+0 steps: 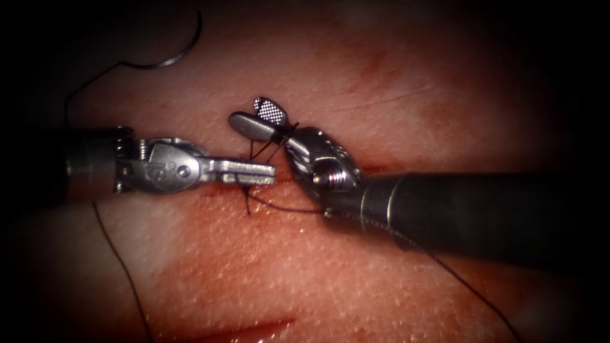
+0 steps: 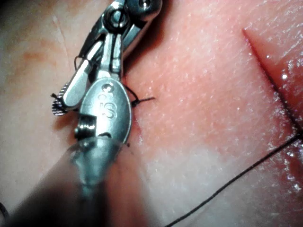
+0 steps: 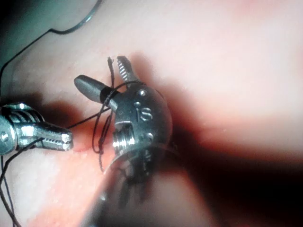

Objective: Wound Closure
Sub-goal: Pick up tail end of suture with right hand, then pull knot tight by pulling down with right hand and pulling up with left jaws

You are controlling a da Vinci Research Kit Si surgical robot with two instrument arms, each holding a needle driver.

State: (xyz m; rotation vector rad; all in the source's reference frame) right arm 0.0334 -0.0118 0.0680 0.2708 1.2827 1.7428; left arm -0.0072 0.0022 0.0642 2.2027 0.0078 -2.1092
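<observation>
Steel needle lies free on the tissue, upper left — right tool gapes empty, thread looped around it; left tool pinches thread at the cut.

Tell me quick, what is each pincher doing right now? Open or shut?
Left tool: jaws shut on the thread at the cut.
Right tool: jaws open, holding nothing; thread lies looped across them.
Needle: lying free on the tissue, held by neither.
</observation>
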